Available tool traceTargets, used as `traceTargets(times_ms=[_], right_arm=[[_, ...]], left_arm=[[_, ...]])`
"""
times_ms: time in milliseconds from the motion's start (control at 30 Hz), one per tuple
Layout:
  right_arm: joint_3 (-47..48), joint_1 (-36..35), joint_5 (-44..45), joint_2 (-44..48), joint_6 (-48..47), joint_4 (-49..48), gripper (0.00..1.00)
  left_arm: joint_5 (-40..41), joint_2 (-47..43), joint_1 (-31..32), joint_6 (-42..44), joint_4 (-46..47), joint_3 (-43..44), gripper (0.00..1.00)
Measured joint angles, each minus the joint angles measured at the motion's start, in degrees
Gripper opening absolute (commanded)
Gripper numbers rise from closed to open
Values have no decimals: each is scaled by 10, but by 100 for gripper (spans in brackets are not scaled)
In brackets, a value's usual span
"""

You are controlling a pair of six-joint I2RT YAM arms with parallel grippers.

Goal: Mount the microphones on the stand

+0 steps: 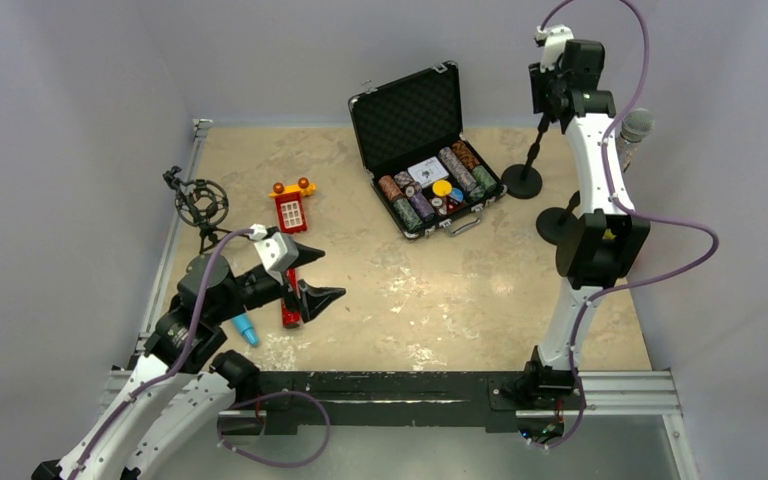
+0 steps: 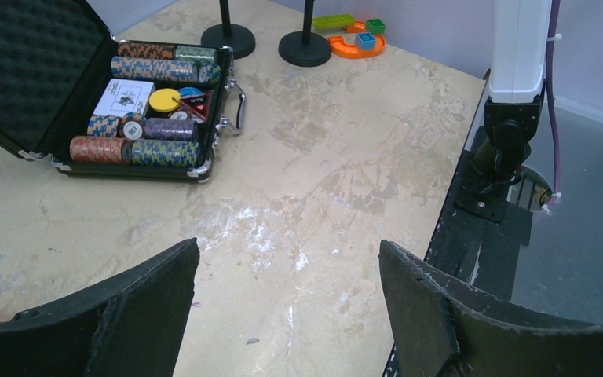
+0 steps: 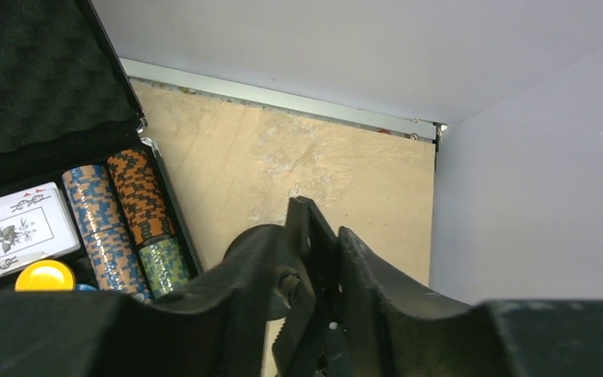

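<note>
The red glitter microphone (image 1: 290, 305) lies on the table under my left gripper (image 1: 318, 278), which is open and empty; in the left wrist view (image 2: 286, 259) only bare table shows between its fingers. The light-blue microphone (image 1: 247, 330) lies just left of it, by the arm. The silver microphone's mesh head (image 1: 637, 125) stands up behind my right arm, its body mostly hidden. Two black round-based stands (image 1: 522, 182) (image 1: 557, 225) are at the right. My right gripper (image 1: 545, 105) is closing at the far stand's top (image 3: 300, 210), above its base (image 3: 251, 243).
An open black case of poker chips (image 1: 430, 170) lies at the back centre. A red toy phone (image 1: 291, 208) and a black shock-mount stand (image 1: 200, 200) are at the left. An orange toy with green blocks (image 2: 357, 43) lies near the stand bases.
</note>
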State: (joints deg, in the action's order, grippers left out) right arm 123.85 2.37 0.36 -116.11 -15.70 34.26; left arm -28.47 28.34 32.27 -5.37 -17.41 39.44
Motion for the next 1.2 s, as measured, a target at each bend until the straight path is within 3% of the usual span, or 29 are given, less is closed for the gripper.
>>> traceTargets(times_ms=[133, 267, 500, 833, 1033, 1200], right_arm=[[2, 0, -5, 0, -3, -1, 16], [-1, 0, -21, 4, -1, -3, 10], [-63, -1, -43, 71, -2, 15, 7], [-182, -1, -85, 250, -2, 27, 5], [-245, -13, -182, 326, -7, 52, 5], [-314, -74, -292, 373, -31, 72, 6]], left_arm=[[2, -3, 0, 0, -4, 0, 88], [3, -6, 0, 0, -9, 0, 88], [3, -15, 0, 0, -17, 0, 88], [3, -23, 0, 0, -25, 7, 88], [3, -23, 0, 1, -32, 15, 89], [3, -16, 0, -2, -32, 16, 89]])
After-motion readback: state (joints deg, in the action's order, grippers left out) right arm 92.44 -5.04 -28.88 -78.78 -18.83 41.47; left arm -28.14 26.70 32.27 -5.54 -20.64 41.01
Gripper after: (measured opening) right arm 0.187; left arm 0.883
